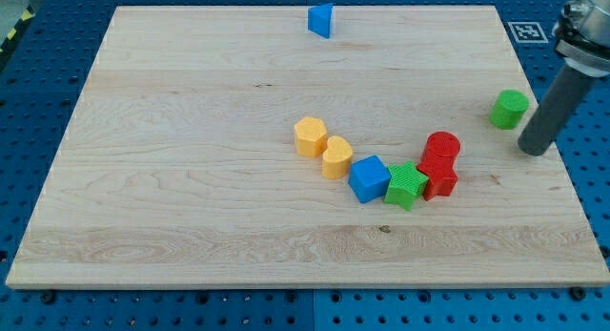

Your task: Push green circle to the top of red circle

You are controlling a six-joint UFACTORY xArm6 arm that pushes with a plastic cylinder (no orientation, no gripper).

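Note:
The green circle point(509, 109) stands alone at the view's right. The red circle point(442, 147) sits lower and to the left of it, at the right end of a curved row of blocks. My tip point(534, 150) rests on the board just right of and slightly below the green circle, a small gap apart from it. The red circle is about 95 px left of my tip.
Touching the red circle from below is a red star point(439, 178). The row continues left with a green star point(407, 186), a blue cube point(369, 178), a yellow heart point(336, 158) and an orange hexagon point(310, 137). A blue triangle point(321, 20) lies at the top edge.

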